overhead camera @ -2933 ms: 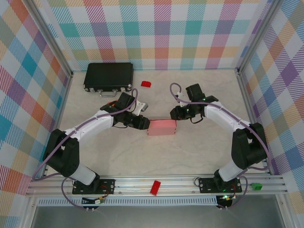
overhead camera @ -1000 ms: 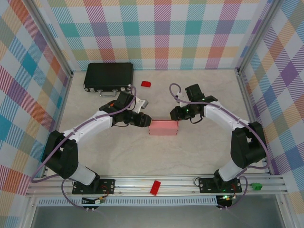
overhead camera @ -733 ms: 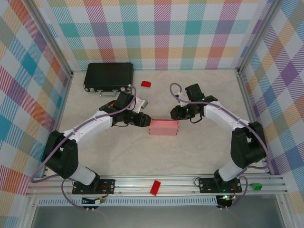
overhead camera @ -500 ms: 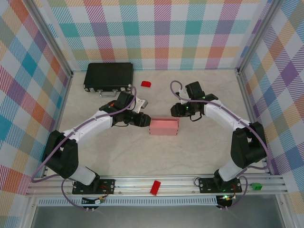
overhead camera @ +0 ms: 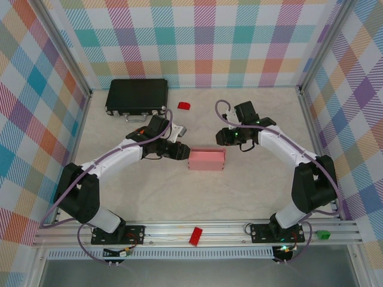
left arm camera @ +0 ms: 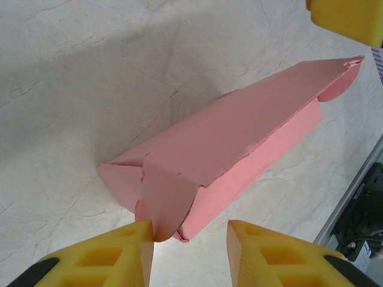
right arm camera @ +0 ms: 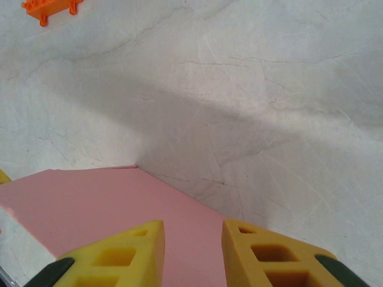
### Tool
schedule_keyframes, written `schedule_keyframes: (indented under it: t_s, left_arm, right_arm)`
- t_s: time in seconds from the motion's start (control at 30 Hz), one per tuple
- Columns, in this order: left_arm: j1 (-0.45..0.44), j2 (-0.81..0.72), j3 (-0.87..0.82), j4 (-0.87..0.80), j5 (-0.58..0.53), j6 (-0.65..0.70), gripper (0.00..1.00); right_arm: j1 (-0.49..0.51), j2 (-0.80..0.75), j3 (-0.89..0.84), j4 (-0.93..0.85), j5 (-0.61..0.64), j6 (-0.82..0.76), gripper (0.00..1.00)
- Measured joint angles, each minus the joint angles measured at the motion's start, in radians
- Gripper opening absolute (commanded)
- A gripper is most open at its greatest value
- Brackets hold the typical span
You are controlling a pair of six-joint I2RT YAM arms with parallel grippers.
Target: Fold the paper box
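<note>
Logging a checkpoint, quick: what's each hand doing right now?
Left hand: open, at the paper box's end flap, gripping nothing.
Right hand: open, over the box, gripping nothing.

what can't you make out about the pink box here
Top view: how the left end of the paper box is folded, too small and partly under the left gripper.
Left wrist view: whether the loose end flap touches the yellow finger beside it; the angle gives no depth.
Right wrist view: most of the box, cut off by the bottom edge and the yellow fingers; the orange block is clipped by the top edge.
</note>
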State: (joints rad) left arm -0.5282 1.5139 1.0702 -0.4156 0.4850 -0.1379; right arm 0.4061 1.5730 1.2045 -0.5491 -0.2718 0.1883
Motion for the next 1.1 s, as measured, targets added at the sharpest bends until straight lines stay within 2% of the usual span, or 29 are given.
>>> schedule_keyframes:
  t_s: [0.6, 1.1]
  left_arm:
    - [0.0, 0.0, 0.0, 0.0, 0.024, 0.0, 0.27]
    - [0.0, 0.001, 0.0, 0.0, 0.03, 0.0, 0.29]
  right_arm:
    - [-0.001, 0.005, -0.01, 0.001, -0.033, 0.006, 0.28]
    - [-0.001, 0.008, -0.04, 0.008, -0.035, 0.013, 0.29]
